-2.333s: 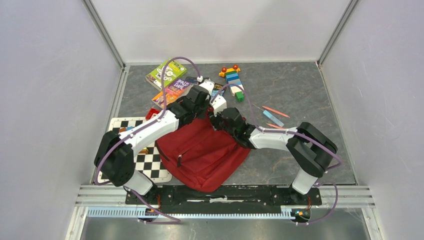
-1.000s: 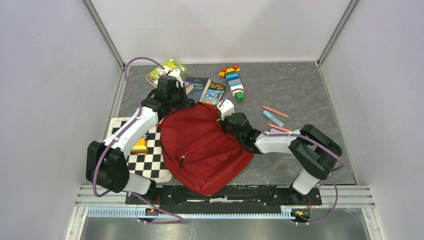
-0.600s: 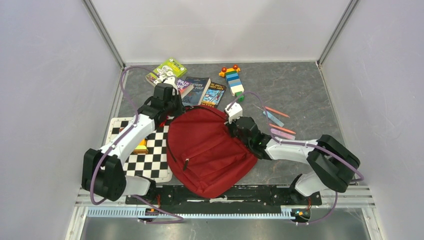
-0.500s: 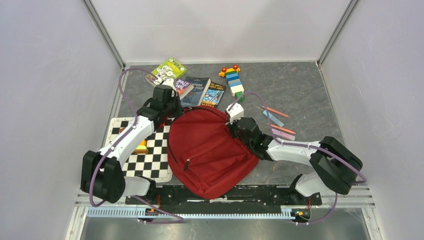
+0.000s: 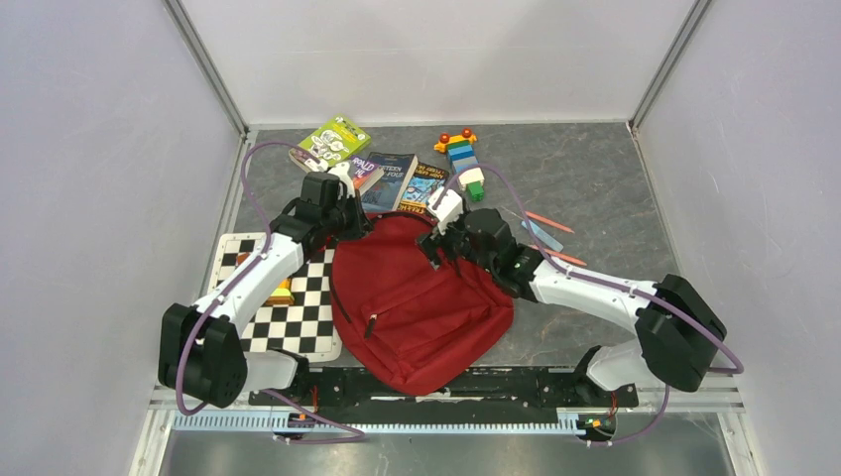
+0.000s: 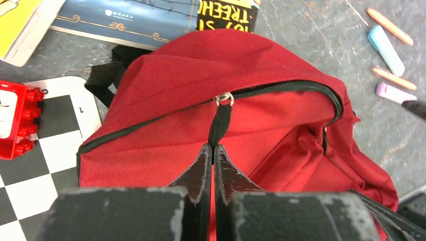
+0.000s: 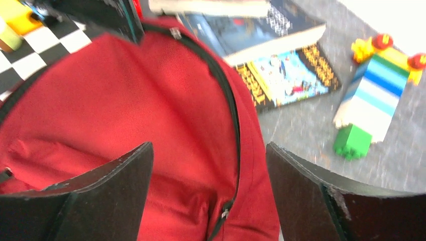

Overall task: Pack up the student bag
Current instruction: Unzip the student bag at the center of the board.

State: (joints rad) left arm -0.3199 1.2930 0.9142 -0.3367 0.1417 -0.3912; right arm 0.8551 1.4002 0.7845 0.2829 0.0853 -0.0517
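The bag [image 5: 417, 297] lies flat in the middle of the table [image 5: 615, 169], its near-left edge over the chessboard [image 5: 298, 322]. No lining shows and nothing seems to be inside, so packing looks barely begun, with only the opening step in hand. The left gripper [image 6: 212, 153] is pinched tight on the black zip pull [image 6: 219, 123], whose slider sits partway along the zip [image 6: 291, 86] at the bag's far end. The right gripper [image 7: 208, 150] hangs spread wide over that same end, holding nothing.

Everything else waits outside. The books [image 5: 392, 178] lie just beyond the bag's top, one touching it, and may crowd the mouth. Past them sit a block toy [image 5: 461, 159] and, to the right, pens and highlighters. A red brick [image 6: 15, 120] rests on the chessboard.
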